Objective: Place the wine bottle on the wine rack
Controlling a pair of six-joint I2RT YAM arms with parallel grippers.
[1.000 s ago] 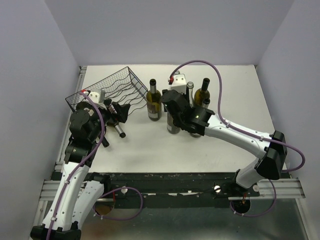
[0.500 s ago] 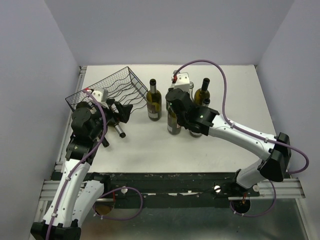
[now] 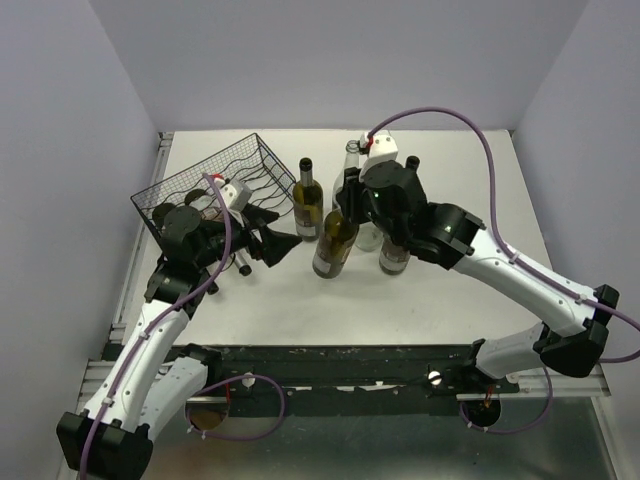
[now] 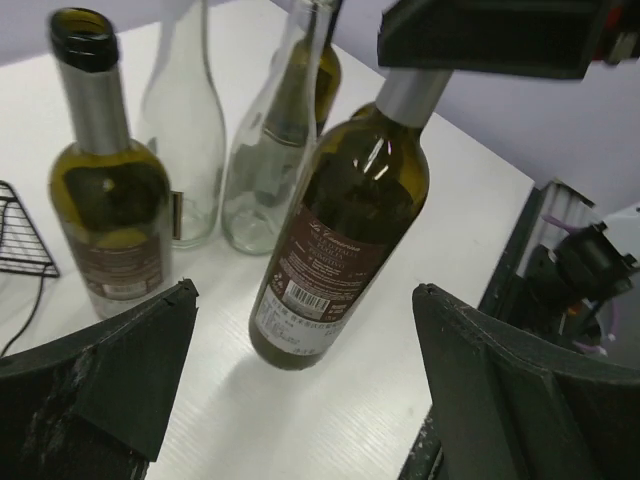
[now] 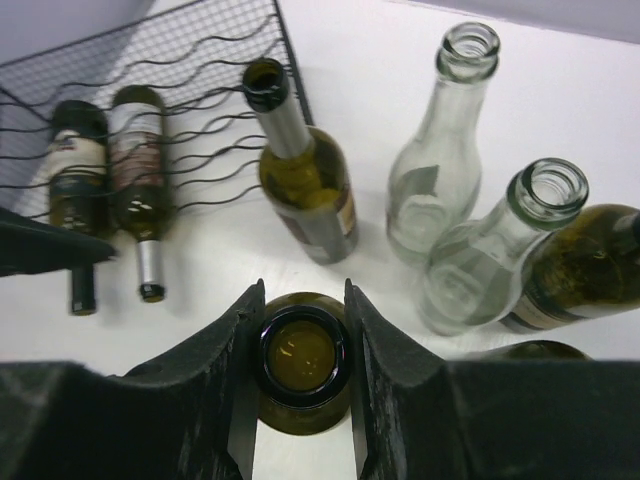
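Note:
A dark green wine bottle (image 3: 333, 248) with a brown label hangs tilted near the table's middle. My right gripper (image 3: 345, 205) is shut on its neck from the right. In the right wrist view the fingers (image 5: 215, 370) press both sides of the open mouth of the wine bottle (image 5: 300, 352). My left gripper (image 3: 285, 243) stands open just left of it. In the left wrist view the wine bottle (image 4: 340, 230) leans between and beyond the wide-apart fingers (image 4: 110, 370), untouched by them. The black wire wine rack (image 3: 215, 175) sits at the back left with two bottles (image 5: 140, 190) lying in it.
A dark bottle (image 3: 308, 200) stands upright just right of the rack. Behind the held bottle stand two clear bottles (image 5: 440, 170) and another dark one (image 3: 393, 252). White walls close in the table at the back and on both sides.
My right gripper shut on the bottle's neck and lifted it, tilting it. My left arm swung right from the rack towards the bottle, jaws still open.

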